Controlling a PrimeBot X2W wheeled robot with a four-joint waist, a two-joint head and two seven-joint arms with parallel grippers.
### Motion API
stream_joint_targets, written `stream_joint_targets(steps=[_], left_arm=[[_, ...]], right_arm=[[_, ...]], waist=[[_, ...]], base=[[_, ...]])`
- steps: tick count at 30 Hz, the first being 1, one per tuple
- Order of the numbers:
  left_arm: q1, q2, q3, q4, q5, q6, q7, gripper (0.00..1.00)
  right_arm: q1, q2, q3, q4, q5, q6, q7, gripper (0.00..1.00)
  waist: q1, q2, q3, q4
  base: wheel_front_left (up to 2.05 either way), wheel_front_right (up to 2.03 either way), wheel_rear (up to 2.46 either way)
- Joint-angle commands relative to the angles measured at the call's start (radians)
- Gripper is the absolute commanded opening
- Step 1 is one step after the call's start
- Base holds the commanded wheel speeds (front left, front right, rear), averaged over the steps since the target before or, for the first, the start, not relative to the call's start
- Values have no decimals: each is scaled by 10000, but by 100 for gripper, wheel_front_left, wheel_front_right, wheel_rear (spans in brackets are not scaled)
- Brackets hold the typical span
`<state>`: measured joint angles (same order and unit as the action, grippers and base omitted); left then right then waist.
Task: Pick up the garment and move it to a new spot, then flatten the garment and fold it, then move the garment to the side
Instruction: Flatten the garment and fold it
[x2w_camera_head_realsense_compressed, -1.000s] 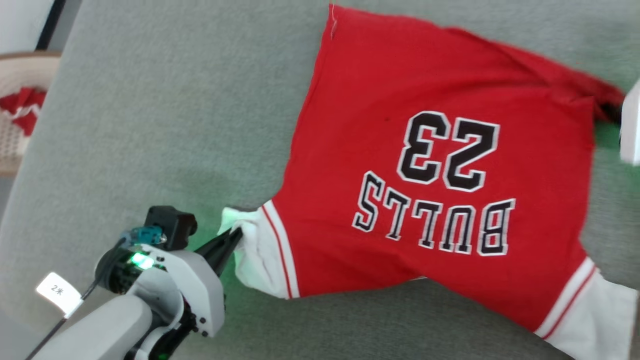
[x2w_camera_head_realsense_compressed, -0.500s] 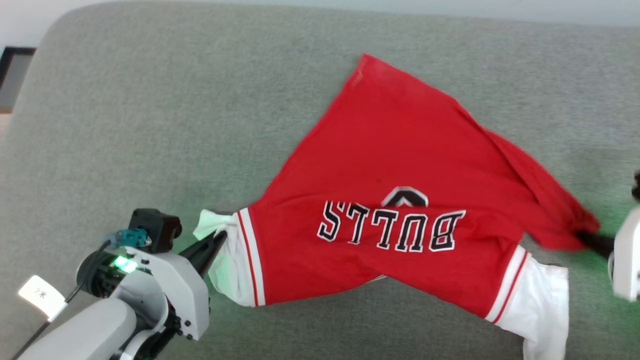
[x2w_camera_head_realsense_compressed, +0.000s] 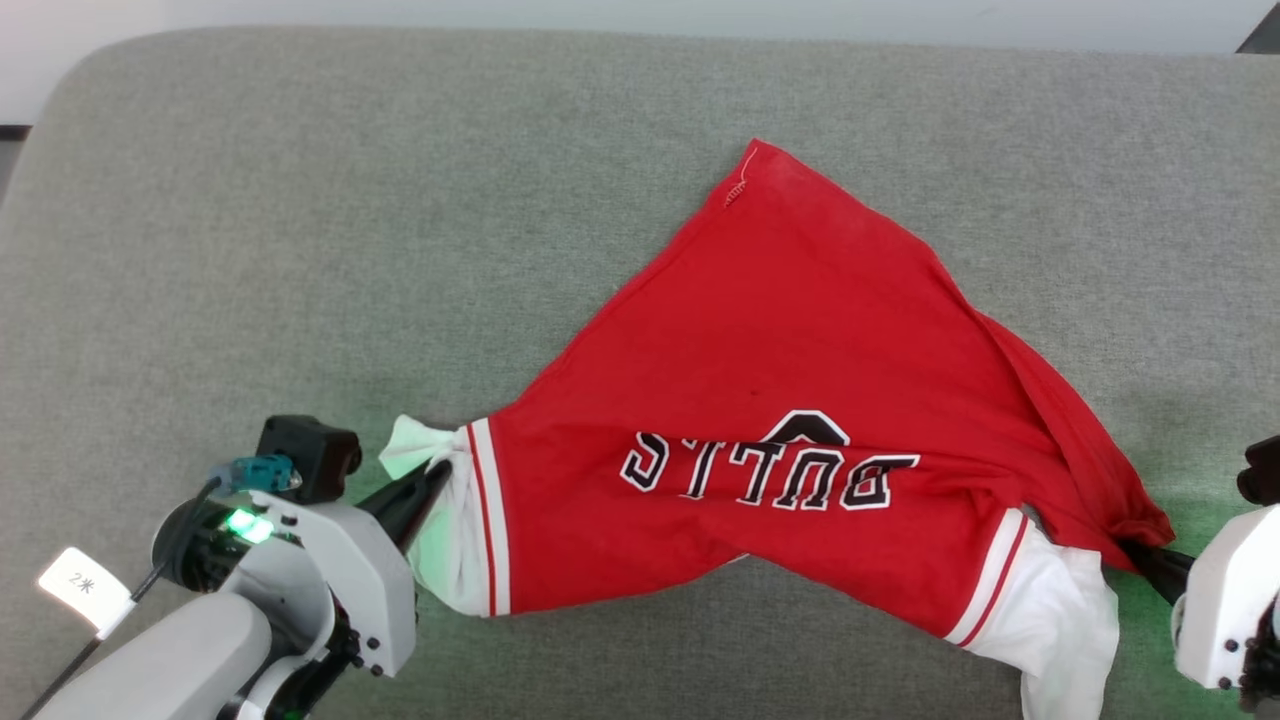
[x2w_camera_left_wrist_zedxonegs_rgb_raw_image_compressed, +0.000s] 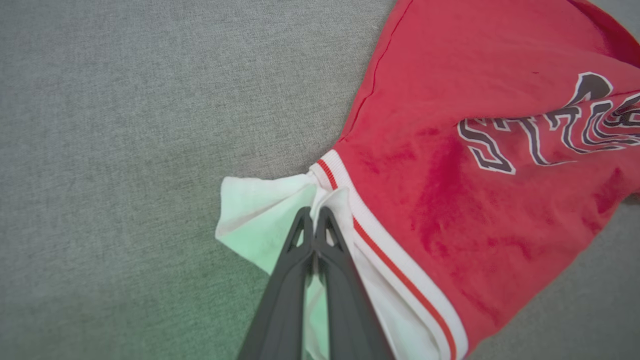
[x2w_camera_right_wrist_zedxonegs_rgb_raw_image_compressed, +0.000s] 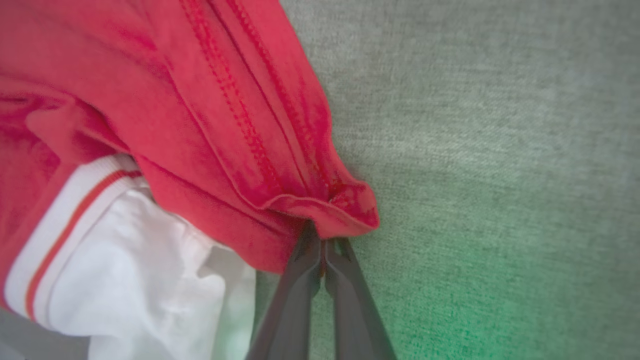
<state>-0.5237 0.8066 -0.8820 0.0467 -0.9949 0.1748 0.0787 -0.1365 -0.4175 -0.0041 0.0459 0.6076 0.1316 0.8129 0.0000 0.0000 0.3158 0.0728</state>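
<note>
At the lower L of the head view, the L gripper is staying shut on the garment. Its 2 dark fingers are pressing together w/ a fold of the white sleeve caught btw. the tips. The L forearm is coming in low from the bottom L corner, fingers pointing up and to the R, toward the cloth.

On the opposite side, the R gripper is also closed. In the R wrist view it is pinching a bunched red hem corner, and the 2nd white sleeve is lying just beside it. Its fingers are pointing to the L, toward the cloth.

Outward from both tools, the garment is spreading over the grey cushion, lying btw. the 2 grippers. Its long axis is running L-R, approx. on the line btw. the tips, so each arm is holding its own end and neither is nearer. 1 free corner is pointing to the far side. The BULLS lettering is creasing along a fold, so the body is not flat. Whether the near edge is touching the cushion, I cannot tell.

Probably the flattening is depending on this axis: pulling the 2 ends apart along it.
</note>
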Motion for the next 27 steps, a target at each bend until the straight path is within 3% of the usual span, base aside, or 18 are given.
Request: stream_joint_targets(steps=[1,2,7,18,22,27], left_arm=[[-49,-22,-11,38,-17,-54,-44,0],[-54,-19,-10,51,-18,-67,-54,0],[-2,24,-21,46,-29,-47,-65,0],[41,-57,-153,-150,58,-50,-14,0],[-92,-144,-182,-182,117,-63,-19,0],[-310,-370,-252,-185,247,-167,-57,0]], right_arm=[[823,411,348,541,-223,-19,262,58],[788,451,335,476,-286,-18,251,100],[783,445,-26,-218,-444,-29,329,100],[59,404,-574,-2987,-726,-18,-222,100],[-925,-10,59,-3049,-956,-18,-770,100],[-2882,-488,1450,-2013,-1184,-18,-1922,100]], waist=[[0,0,-7,-33],[0,0,-16,-51],[0,0,-125,-103],[0,0,-244,162],[0,0,-151,389],[0,0,123,816]], base=[[0,0,0],[0,0,0],[0,0,0],[0,0,0],[0,0,0],[0,0,0]])
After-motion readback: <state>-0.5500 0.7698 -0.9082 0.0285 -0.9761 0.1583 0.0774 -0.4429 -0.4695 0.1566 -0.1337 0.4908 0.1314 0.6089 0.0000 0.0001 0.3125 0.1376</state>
